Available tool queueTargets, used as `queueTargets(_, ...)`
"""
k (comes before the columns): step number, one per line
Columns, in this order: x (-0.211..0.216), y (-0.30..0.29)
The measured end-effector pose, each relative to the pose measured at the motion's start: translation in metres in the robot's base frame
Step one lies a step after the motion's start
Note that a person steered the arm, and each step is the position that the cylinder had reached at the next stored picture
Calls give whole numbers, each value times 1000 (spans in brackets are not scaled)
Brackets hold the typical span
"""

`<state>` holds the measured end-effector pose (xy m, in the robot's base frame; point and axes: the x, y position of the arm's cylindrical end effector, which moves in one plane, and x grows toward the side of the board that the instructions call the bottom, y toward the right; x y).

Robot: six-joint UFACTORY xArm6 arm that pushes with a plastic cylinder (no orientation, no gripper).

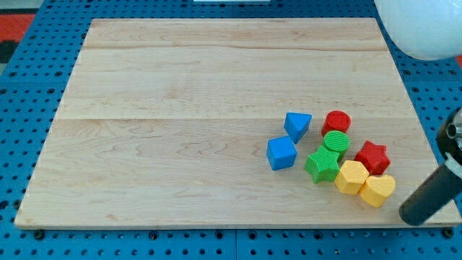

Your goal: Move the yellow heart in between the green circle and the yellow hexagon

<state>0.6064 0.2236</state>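
The yellow heart (377, 190) lies near the board's bottom right, touching the yellow hexagon (351, 177) on its left. The green circle (336, 141) sits above and left of the hexagon, just below the red circle (336, 122). The green star (323, 165) sits between the green circle and the hexagon, on their left. My tip (413, 216) is at the end of the dark rod slanting in from the view's right. It is just right of the yellow heart and slightly lower, with a small gap between them.
A red star (372, 157) touches the hexagon and heart from above. A blue triangle (297, 125) and a blue cube (281, 153) lie left of the cluster. The wooden board (180, 108) rests on a blue pegboard (22, 108). A white rounded object (426, 29) is at the top right.
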Motion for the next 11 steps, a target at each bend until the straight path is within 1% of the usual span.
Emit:
queueTargets(1,-61,-22)
queueTargets(2,-58,-18)
queueTargets(3,-11,40)
queueTargets(5,-37,-52)
queueTargets(8,-91,-67)
queueTargets(9,-69,-74)
queueTargets(10,-61,-23)
queueTargets(11,-89,43)
